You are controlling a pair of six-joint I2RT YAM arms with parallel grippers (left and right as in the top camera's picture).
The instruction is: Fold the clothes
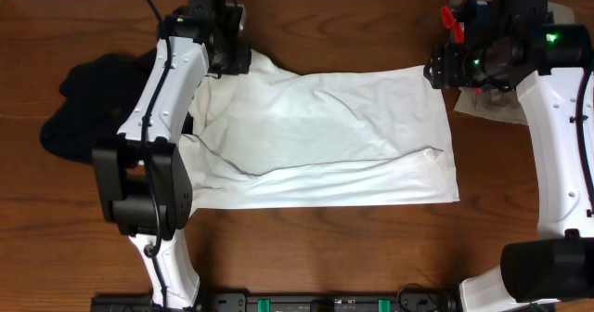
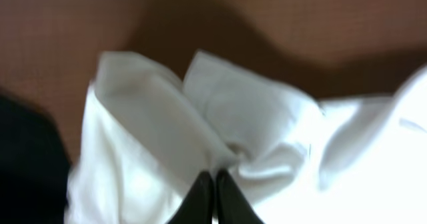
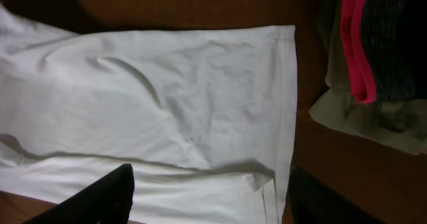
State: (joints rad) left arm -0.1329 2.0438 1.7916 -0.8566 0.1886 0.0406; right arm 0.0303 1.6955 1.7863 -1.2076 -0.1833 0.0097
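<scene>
Task item 1: white T-shirt (image 1: 343, 136), spread flat across the centre of the table (image 1: 306, 247), with loose wrinkles along its lower half.
Task item 2: black garment (image 1: 79, 108), heaped at the left edge of the overhead frame, just beside the shirt and not flattened.
Left gripper (image 2: 214, 187): clenched on a bunched pinch of white fabric at the shirt's upper-left corner. The wrist view shows the jaws meeting with cloth puckered around them.
Right gripper (image 3: 210, 184): released, with the jaws standing apart. It hovers over the shirt's hem (image 3: 287, 104) at the upper right of the overhead frame and grips nothing.
Shirt long axis: runs left to right across the overhead frame, from the pinched corner to the hemmed end.
Governing relation: from the left gripper the shirt extends rightward and toward the bottom of the frame. From the right gripper it extends leftward and toward the bottom. Each arm sits at one end of the same upper edge.
Nearer arm: left for the pinched corner and the black garment, right for the hem corner.
Step in hand (judgement): adjusting the upper-left part of the shirt with the left gripper alone; the right-hand corner is not gripped.
Next move (judgement): open the left jaws to let go of the cloth, while the right arm stays still.
Adjacent items: grey garment with red trim (image 3: 393, 31) lying on a khaki garment (image 3: 363, 121), just right of the hem, so there is a risk of snagging them.
</scene>
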